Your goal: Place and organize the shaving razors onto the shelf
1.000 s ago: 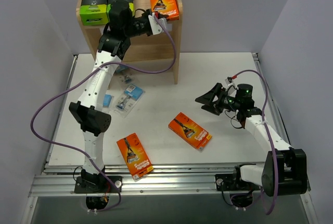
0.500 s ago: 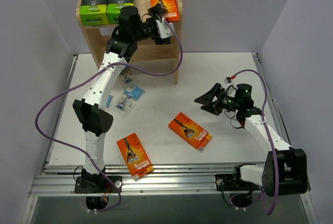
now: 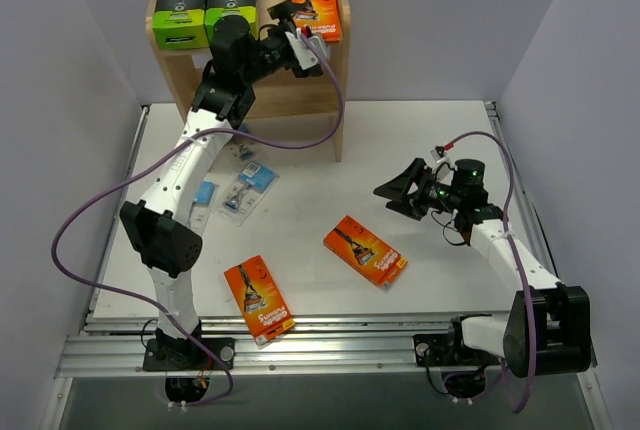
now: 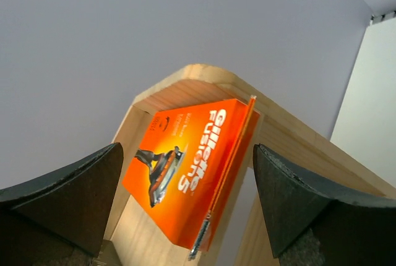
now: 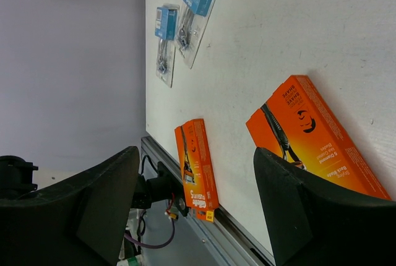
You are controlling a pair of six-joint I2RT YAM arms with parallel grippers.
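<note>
L tool [image 3: 283, 20] just let go, jaws wide; orange box [image 4: 185, 173] now sits on shelf [image 3: 341, 70] top tier. R tool [image 3: 398, 190] open, empty, well in front of shelf.

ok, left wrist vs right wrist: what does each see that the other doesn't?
Left wrist only: one orange box on the shelf, framed between the fingers of the open left pincer and not touched by them.
Right wrist only: two orange boxes and two blister packs lying on the table, seen past the open right pincer.
Both: grey wall, and a pincer open with nothing held.
</note>
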